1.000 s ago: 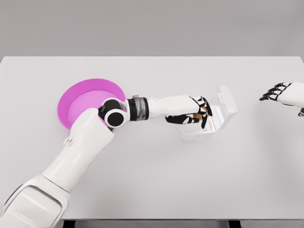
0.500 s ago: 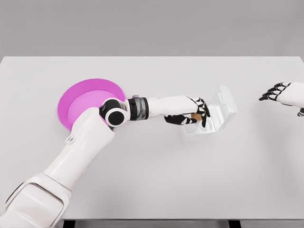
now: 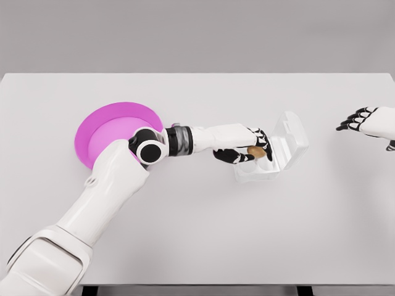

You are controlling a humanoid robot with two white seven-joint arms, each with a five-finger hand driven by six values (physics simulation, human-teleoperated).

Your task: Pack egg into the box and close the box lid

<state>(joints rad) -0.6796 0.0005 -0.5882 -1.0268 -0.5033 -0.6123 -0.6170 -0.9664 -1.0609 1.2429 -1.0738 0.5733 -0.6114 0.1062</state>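
- Egg (image 3: 255,151) — lying long axis left-right over the open clear box (image 3: 271,161), left hand (image 3: 242,150) fingers gripping it.
- Box lid (image 3: 292,132) standing open.
- Pink plate (image 3: 111,129) sitting on the desk (image 3: 203,228) at left.
- Right hand (image 3: 364,120) — fingers spreading, holding nothing.

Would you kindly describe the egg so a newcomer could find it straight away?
On the white table, look right of the pink plate to the clear box with its lid raised. At the box's left edge, under the left robot hand, sits the egg, the only small brown thing there.
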